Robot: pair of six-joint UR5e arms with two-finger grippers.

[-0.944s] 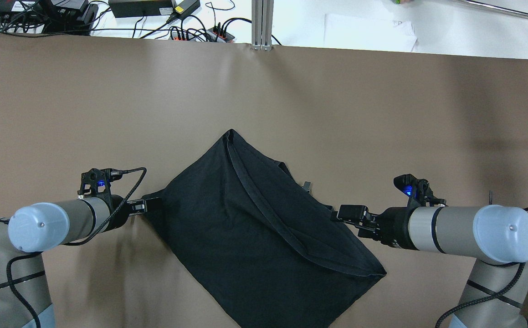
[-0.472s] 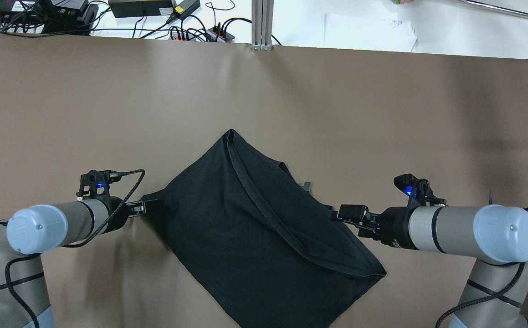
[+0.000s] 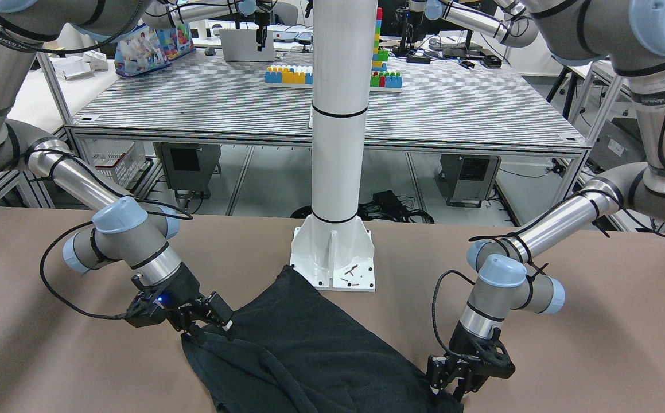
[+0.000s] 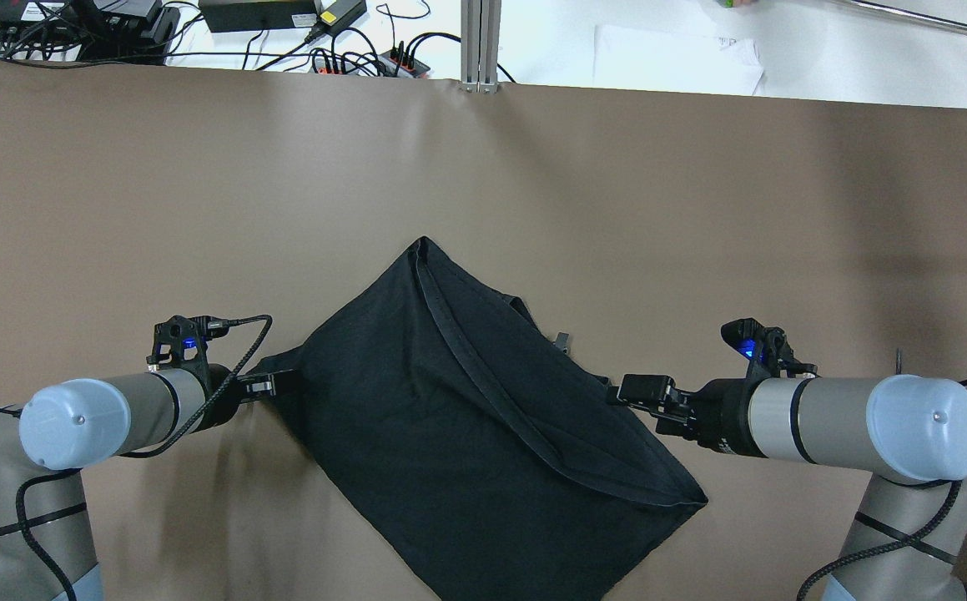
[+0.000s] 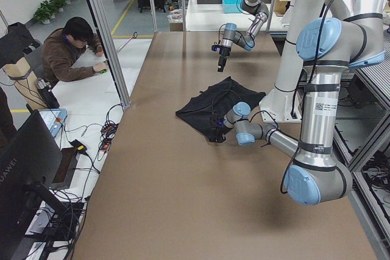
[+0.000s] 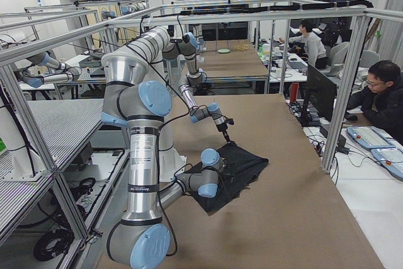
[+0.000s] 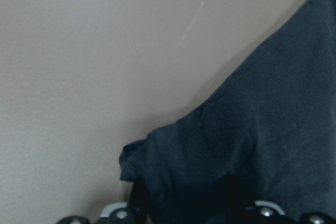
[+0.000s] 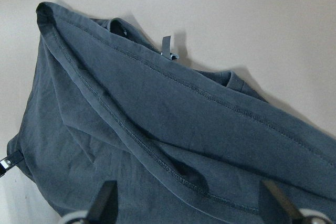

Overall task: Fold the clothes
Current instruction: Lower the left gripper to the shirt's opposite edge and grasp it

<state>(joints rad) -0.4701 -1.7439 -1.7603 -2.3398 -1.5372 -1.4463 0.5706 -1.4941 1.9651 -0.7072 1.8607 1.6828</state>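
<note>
The black garment (image 4: 466,434) lay rumpled on the table (image 4: 700,209), jaws of the left gripper (image 4: 279,381) closing on one corner, those of the right gripper (image 4: 616,392) apart at the opposite edge, which it needed to pinch squarely

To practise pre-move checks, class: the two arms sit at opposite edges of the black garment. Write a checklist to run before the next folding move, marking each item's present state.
1. Right gripper open beside the black garment: ok, fingers apart in its wrist view.
2. Left gripper gripping fabric: cannot tell, cloth hides its jaws.
3. Garment lying flat: not ok, layers overlap along a hemmed ridge.
4. Garment clear of the white pillar base: cannot tell, one corner lies right at it.
5. Whole garment inside the overhead view: not ok, near corner cut off.
</note>
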